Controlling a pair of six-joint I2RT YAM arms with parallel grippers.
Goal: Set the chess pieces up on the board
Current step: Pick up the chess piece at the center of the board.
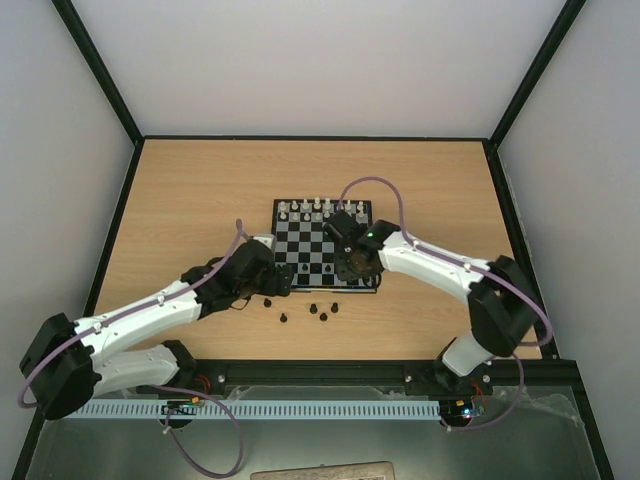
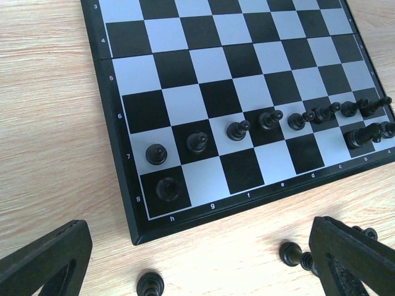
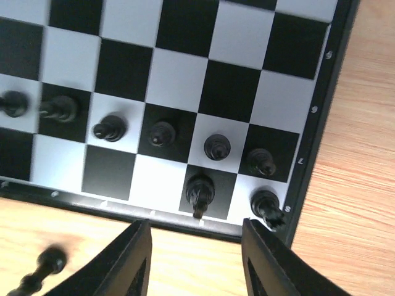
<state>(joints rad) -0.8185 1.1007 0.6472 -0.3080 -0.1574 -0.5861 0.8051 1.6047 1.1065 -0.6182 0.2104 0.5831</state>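
The board lies mid-table with a row of black chess pieces along its near side. More black pieces stand loose on the wood in front of it. My left gripper hovers wide open by the board's near-left corner. In the left wrist view, two loose pieces sit between its fingers. My right gripper is open just off the board's near-right edge and holds nothing. A black knight stands on the back row just beyond its jaws, with a black rook in the corner.
White pieces line the board's far edge. Another loose black piece lies on the wood to the left of the right gripper. Black frame rails bound the table at its sides and back.
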